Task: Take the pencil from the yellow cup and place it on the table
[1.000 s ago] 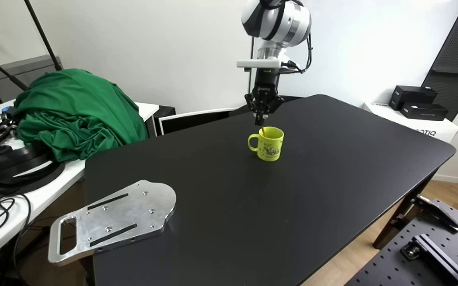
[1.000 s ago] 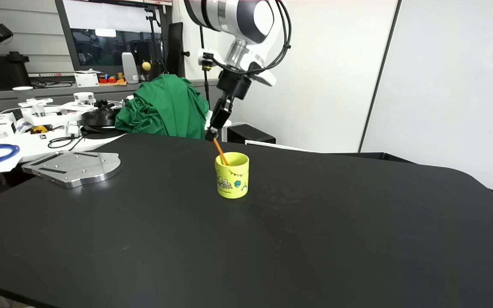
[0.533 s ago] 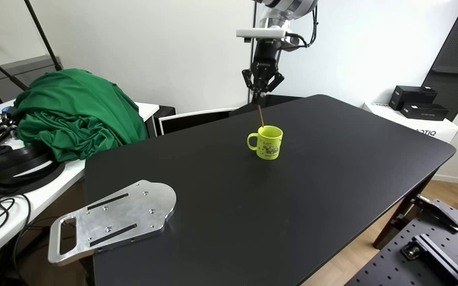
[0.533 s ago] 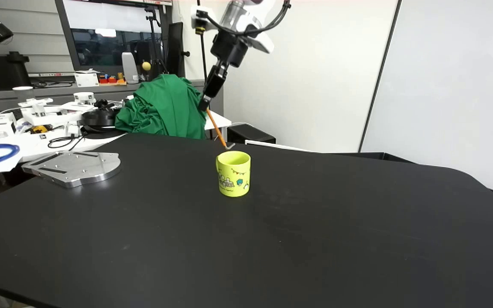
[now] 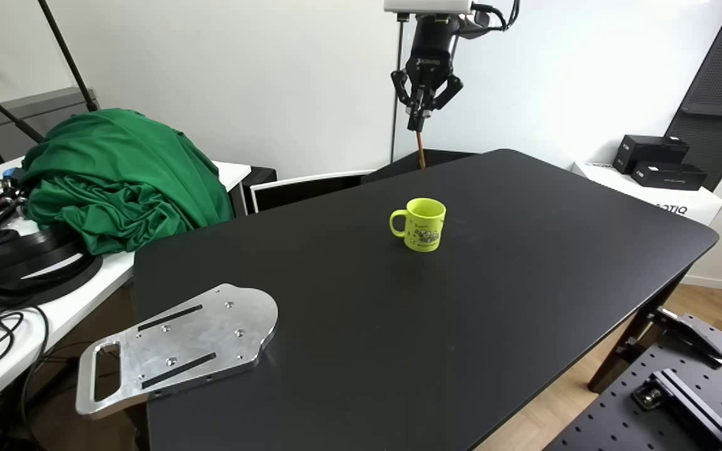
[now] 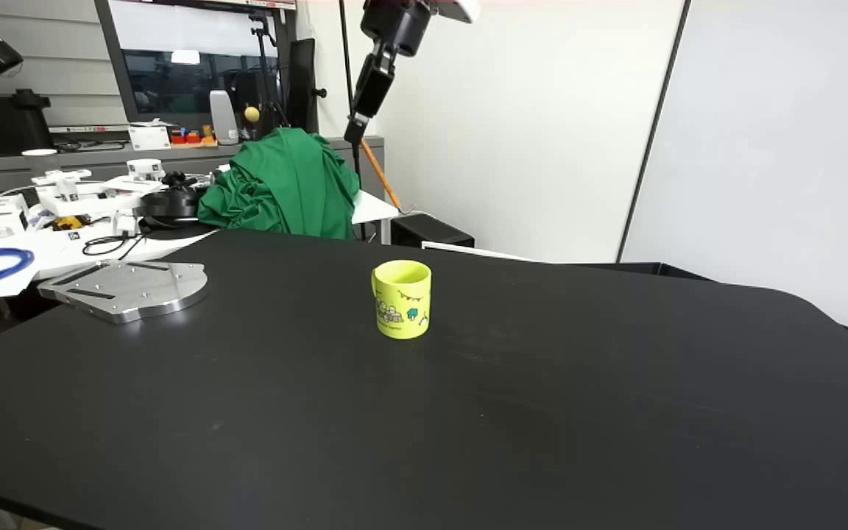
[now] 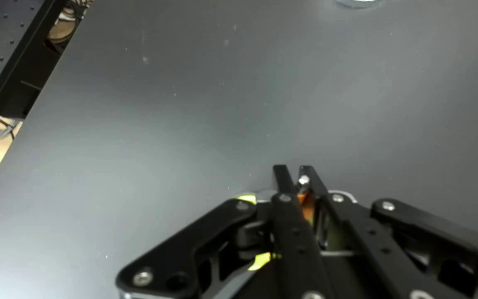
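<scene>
"Orange pencil (image 6: pixel 380 177): where are you holding it?"
"I'm pinching it in my gripper (image 5: pixel 417 123), jaws standing almost together; it's slanting downward, upper middle in both exterior views."
"Where's the yellow cup (image 5: pixel 422 227) sitting?"
"It's standing upright on the black table (image 5: pixel 361 351), near the middle of both frames; the pencil is hanging higher, apart from it."
</scene>
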{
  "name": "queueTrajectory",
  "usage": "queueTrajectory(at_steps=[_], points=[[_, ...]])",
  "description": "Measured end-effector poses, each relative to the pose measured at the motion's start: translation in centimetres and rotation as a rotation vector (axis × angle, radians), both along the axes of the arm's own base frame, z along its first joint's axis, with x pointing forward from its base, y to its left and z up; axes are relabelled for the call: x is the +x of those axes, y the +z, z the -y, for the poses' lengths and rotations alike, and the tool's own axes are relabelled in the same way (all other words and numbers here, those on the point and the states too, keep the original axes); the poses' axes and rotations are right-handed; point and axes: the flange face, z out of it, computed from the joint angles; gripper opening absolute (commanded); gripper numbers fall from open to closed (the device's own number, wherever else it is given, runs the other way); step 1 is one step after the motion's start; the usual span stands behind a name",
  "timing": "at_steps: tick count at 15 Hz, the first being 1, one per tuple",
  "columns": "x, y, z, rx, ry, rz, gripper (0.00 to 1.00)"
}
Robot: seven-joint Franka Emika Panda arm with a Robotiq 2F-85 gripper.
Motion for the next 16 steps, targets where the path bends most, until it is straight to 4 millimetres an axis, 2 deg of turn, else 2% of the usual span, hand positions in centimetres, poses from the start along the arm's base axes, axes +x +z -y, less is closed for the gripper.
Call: queueTrajectory(at_steps=[3, 11, 16], points=[[-0.9, -2.6, 2.5, -0.116, -0.001, 0.000, 0.03], [-5.2, -13.8, 10.1, -0.366, -0.020, -0.055, 0.03], [-6.7, -19.3, 12.2, -0.463, -0.053, -0.025, 0.03]])
